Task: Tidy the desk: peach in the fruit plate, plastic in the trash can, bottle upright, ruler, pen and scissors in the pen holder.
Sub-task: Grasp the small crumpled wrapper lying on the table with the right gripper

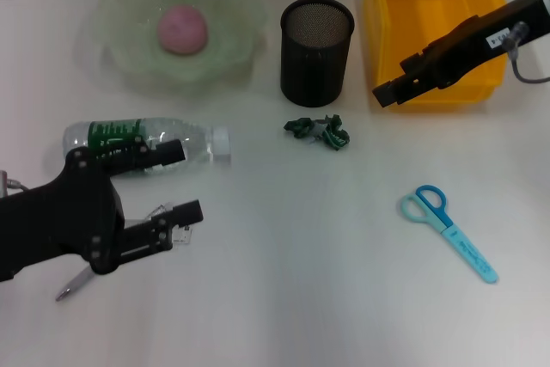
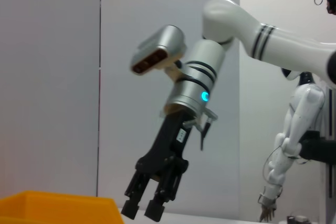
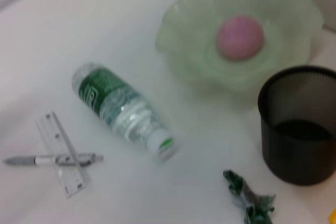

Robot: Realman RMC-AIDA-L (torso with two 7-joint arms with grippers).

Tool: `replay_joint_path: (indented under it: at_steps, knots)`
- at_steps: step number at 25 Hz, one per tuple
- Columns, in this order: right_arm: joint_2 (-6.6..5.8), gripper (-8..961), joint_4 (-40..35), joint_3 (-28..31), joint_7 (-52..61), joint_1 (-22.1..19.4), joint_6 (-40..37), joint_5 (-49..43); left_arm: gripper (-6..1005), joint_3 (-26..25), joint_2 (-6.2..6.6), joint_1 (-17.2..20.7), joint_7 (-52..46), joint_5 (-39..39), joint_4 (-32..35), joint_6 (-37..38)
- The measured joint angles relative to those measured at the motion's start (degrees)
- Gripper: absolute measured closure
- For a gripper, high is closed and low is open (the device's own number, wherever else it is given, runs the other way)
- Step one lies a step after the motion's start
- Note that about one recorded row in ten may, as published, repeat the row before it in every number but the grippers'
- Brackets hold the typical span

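Presently on the worktop (image 1: pixel 284 298), largest first:

One yellow bin (image 1: pixel 434 15), far right corner. The right tool (image 1: pixel 387 90) hangs above its near edge, jaws open with nothing between them; in the left wrist view it shows again (image 2: pixel 143 209) above the bin's rim (image 2: pixel 58 203).

One pale green fruit plate (image 1: pixel 176 19), far left, with ruffled rim. One pink peach (image 1: pixel 182 29) lies in its hollow.

One black mesh pen holder (image 1: pixel 316 49), upright at the far edge between plate and bin, just beside both.

One clear bottle (image 1: pixel 142 143) with green label, lying on its side toward the left edge, white cap pointing to the worktop's centre. The left tool (image 1: pixel 179 182) hovers over the near left area, jaws parted and empty; its upper finger overlaps the bottle's body in the head view, so contact cannot be told.

One pair of scissors (image 1: pixel 449 231), blue handles, near right area, well apart from both tools.

One clear ruler (image 3: pixel 64 155) and one grey pen (image 3: pixel 52 159), crossed over each other near the left edge; the left tool hides most of both in the head view.

One crumpled green plastic (image 1: pixel 320 131) scrap, just in front of the pen holder.
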Motion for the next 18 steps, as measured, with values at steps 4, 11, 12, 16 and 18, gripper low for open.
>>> replay_joint_path:
  at_steps: [4, 11, 12, 16, 18]
  knots:
    - [0.04, 245, 1.8, -1.4, 4.1, 4.7, -2.6, -5.4, 359, 0.1, 0.06, 0.3, 0.0, 0.4, -1.3, 1.1]
    - [0.65, 244, 4.3, -10.9, 10.1, 7.0, 0.6, -11.0, 360, 0.1, 0.06, 0.6, 0.0, 0.6, -2.1, 2.2]
    - [0.67, 244, 4.9, -11.5, 10.3, 7.1, 1.2, -11.1, 360, 0.2, 0.04, 0.6, 0.1, 0.6, -2.1, 2.3]
    - [0.97, 244, 7.7, -14.5, 11.3, 7.2, 6.2, -11.2, 360, 0.2, -0.01, 0.8, 1.5, 0.7, -2.6, 2.8]
    - [1.02, 244, 10.0, -16.2, 11.9, 7.2, 9.7, -11.0, 360, 0.2, -0.02, 0.8, 2.5, 0.6, -3.2, 3.0]
